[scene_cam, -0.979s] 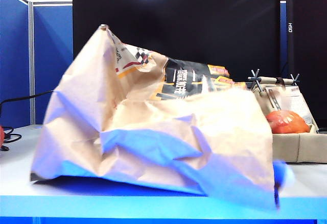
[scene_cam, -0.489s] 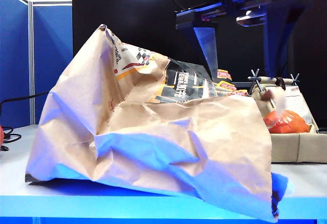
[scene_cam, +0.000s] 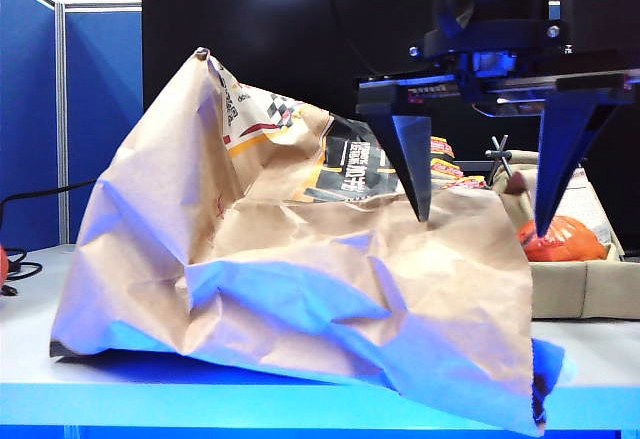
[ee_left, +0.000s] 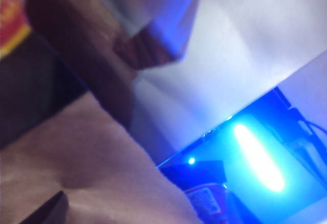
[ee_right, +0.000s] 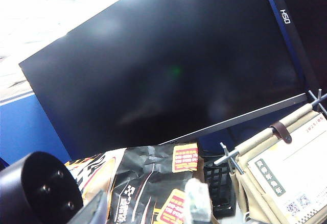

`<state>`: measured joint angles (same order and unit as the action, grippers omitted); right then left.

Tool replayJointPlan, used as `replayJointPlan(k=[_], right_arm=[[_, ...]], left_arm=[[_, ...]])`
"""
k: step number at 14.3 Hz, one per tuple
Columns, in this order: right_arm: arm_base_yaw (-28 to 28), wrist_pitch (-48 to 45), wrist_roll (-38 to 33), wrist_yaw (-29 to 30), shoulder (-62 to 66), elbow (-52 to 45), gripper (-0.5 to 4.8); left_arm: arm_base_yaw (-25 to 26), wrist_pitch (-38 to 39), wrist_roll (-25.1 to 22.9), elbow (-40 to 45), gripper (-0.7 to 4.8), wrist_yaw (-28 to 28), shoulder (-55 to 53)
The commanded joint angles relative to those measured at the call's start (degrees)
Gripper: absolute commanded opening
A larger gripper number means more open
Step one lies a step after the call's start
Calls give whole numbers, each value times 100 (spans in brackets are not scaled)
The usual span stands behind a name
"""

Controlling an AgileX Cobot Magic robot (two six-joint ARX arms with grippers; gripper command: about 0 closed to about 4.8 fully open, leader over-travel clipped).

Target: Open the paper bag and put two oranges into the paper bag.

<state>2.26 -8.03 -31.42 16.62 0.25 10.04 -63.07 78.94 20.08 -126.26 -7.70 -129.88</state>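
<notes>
The paper bag sprawls crumpled across the worktop, filling the frame's middle; the left gripper, jaws spread wide, hangs at its right-hand lip, and could crush or snag paper reaching for the orange behind. Only the exterior view shows that fruit; the right gripper sits low in its wrist view, opening unclear

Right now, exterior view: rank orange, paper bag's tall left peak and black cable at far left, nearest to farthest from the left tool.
Left tool hangs open over the bag's right end.
1. Orange: just right of it, in the beige tray.
2. Paper bag's tall left peak: well to the left.
3. Black cable: far left edge.
</notes>
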Motion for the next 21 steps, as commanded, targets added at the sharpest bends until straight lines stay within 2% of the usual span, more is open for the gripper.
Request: replayJointPlan(k=[1, 2, 3, 4, 5, 8, 9, 10, 14, 17, 19, 20, 21], right_arm=[[4, -79, 39, -2, -9, 15, 194], [7, -79, 39, -2, -9, 15, 194], [4, -79, 42, -2, -9, 15, 194], [4, -76, 42, -2, -9, 15, 194], [4, -76, 144, 2, -9, 15, 194], [4, -79, 188, -7, -9, 15, 194], [7, -79, 190, -13, -9, 15, 194], [7, -79, 190, -15, -9, 15, 194], [7, -79, 192, -68, -9, 15, 194], [4, -81, 192, -151, -9, 15, 194], [4, -74, 190, -149, -9, 15, 194], [2, 136, 179, -127, -9, 15, 206], [0, 918, -111, 37, -4, 15, 260]], left_arm=[[-7, 103, -15, -20, 394, 0, -146], [-4, 264, -17, -20, 393, -7, -219], [0, 321, -111, -20, 358, 0, -282], [-7, 319, -315, -22, 203, -20, -280], [7, 319, -385, -22, 114, -26, -280], [13, 319, -531, -22, 25, -175, -280], [39, 319, -772, -28, -6, -219, -278], [39, 319, -833, -44, -6, -376, -271], [44, 275, -964, -407, -6, -413, 129], [81, 304, -1067, -1499, -6, -407, 227], [271, 315, -1117, -2629, -6, -350, 251], [511, 328, -1012, -2830, 1, 13, 304], [538, 328, -1235, -2830, 35, -391, 306]])
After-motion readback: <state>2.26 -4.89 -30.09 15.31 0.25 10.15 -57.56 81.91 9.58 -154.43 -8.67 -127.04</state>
